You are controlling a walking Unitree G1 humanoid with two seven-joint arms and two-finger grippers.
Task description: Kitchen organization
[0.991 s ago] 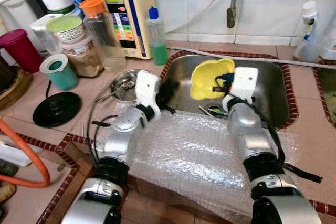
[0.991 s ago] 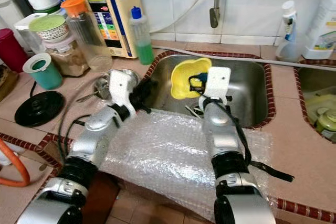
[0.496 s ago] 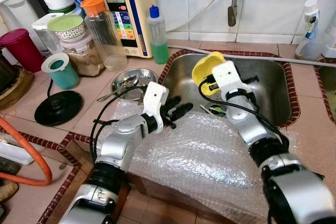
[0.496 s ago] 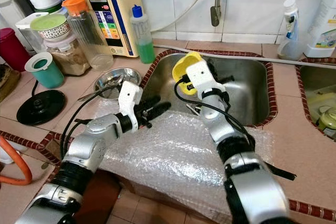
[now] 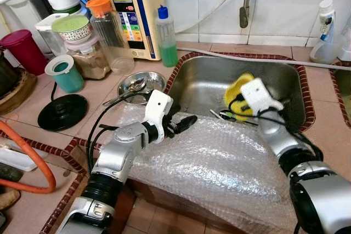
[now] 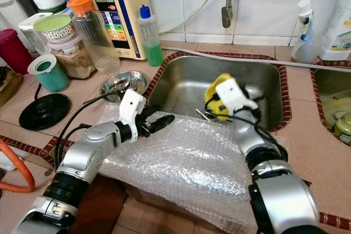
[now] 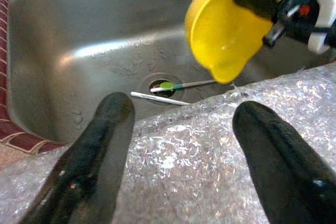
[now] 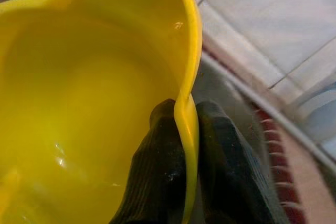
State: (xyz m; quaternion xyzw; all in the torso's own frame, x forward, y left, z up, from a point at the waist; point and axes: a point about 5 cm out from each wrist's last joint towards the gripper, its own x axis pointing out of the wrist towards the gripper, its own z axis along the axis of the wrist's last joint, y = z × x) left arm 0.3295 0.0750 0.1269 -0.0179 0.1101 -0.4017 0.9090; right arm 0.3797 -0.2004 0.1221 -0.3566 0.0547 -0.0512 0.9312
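Note:
A yellow plastic bowl (image 5: pixel 237 89) hangs tilted over the steel sink (image 5: pixel 208 78). My right gripper (image 8: pixel 190 124) is shut on its rim, one finger inside and one outside. The right wrist view looks into the yellow bowl (image 7: pixel 226 24) from close up. My left gripper (image 5: pixel 184 123) is open, its fingers (image 7: pixel 100 145) spread above the sheet of bubble wrap (image 5: pixel 219 163) at the sink's front edge, holding nothing. A green-handled utensil (image 7: pixel 181 84) and a white stick lie by the drain.
A small steel bowl with a spoon (image 5: pixel 140 84) sits left of the sink. Behind it stand a green soap bottle (image 5: pixel 166 36), a water device (image 5: pixel 134 9), jars, a teal cup (image 5: pixel 64 73) and a black lid (image 5: pixel 61 112). The faucet (image 5: pixel 244 4) hangs over the sink.
My right gripper has carried the yellow bowl from the sink's back left rim down and right, lower over the basin. My left gripper has moved lower and stays open over the bubble wrap.

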